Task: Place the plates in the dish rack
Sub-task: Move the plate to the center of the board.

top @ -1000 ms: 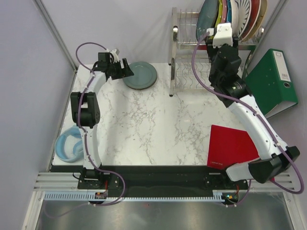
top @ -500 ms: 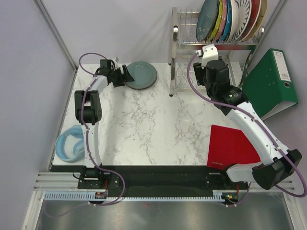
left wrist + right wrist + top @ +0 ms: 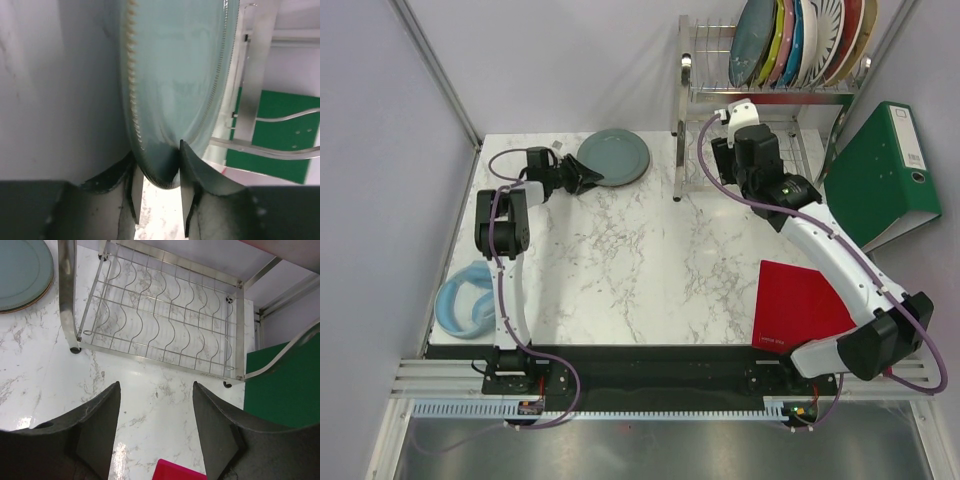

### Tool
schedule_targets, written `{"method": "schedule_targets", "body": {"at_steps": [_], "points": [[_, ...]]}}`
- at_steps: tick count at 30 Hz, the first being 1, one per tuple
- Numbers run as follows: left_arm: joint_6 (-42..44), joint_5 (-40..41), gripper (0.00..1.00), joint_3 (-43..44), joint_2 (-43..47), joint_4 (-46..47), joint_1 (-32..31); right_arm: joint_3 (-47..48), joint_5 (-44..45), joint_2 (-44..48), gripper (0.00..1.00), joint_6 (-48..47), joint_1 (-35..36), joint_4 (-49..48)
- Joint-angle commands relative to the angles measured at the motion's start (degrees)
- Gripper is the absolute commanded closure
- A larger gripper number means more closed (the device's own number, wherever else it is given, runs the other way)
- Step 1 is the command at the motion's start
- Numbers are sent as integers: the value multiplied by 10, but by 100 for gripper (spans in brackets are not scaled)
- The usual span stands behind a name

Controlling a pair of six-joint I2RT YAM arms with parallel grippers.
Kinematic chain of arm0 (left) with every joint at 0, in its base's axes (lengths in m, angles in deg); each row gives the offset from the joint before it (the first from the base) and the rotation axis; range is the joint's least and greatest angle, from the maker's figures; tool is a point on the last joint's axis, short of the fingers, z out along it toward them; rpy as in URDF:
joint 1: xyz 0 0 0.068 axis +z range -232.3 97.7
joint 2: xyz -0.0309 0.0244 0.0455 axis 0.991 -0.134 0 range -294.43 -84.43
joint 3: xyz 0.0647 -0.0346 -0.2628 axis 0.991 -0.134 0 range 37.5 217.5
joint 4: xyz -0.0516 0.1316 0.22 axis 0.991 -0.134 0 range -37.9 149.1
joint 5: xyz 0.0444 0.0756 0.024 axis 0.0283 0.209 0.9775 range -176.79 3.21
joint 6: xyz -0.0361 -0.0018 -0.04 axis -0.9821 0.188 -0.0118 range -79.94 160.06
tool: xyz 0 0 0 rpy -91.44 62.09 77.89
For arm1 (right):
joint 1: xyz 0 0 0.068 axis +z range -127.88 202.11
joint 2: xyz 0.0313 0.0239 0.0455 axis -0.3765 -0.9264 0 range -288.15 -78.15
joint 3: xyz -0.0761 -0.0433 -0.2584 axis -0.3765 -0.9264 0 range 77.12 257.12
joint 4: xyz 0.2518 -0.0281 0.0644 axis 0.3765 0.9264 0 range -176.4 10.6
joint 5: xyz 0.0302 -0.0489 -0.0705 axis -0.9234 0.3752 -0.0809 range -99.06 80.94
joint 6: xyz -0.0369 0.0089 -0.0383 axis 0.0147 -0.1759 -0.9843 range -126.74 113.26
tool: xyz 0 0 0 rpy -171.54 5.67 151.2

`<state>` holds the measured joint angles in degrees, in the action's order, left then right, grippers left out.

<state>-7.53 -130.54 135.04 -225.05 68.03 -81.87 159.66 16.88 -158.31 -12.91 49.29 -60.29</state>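
A grey-blue plate (image 3: 620, 155) lies on the marble table near the back wall, left of the dish rack (image 3: 692, 100). My left gripper (image 3: 582, 178) comes at it from the left. In the left wrist view its fingers (image 3: 187, 170) press both sides of the plate's (image 3: 175, 90) ribbed rim, so the left gripper (image 3: 156, 160) is shut on it. Several plates (image 3: 790, 40) stand upright in the rack's upper tier. My right gripper (image 3: 722, 170) hangs open and empty in front of the bare lower tier (image 3: 160, 325). Its fingertips (image 3: 112, 395) are over marble.
A green binder (image 3: 885, 170) leans to the right of the rack. A red folder (image 3: 805, 305) lies at the table's right front. A light-blue bowl-like object (image 3: 465, 300) sits on the table's left front corner. The back wall is close behind the plate and rack.
My left gripper slid right onto the plate's rim and closed on it. My right arm drew back from the upper tier, down and left, staying open.
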Motion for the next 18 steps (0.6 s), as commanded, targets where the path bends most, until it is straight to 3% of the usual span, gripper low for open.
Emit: {"method": "schedule_targets", "body": {"at_steps": [1, 3, 7, 13, 18], "points": [[-59, -31, 69, -44, 19, 6, -10, 26, -15, -10, 34, 20, 5, -1], [-64, -34, 81, -65, 30, 7, -10, 25, -21, -12, 34, 24, 8, -3], [-69, -62, 90, -117, 68, 0, -10, 11, -29, -11, 34, 31, 10, -4], [-44, -122, 92, -228, 150, -36, -10, -28, -88, 3, 34, 56, 11, -4], [57, -203, 94, -285, 205, -192, -14, -55, -182, 4, 34, 59, 10, 2]]}}
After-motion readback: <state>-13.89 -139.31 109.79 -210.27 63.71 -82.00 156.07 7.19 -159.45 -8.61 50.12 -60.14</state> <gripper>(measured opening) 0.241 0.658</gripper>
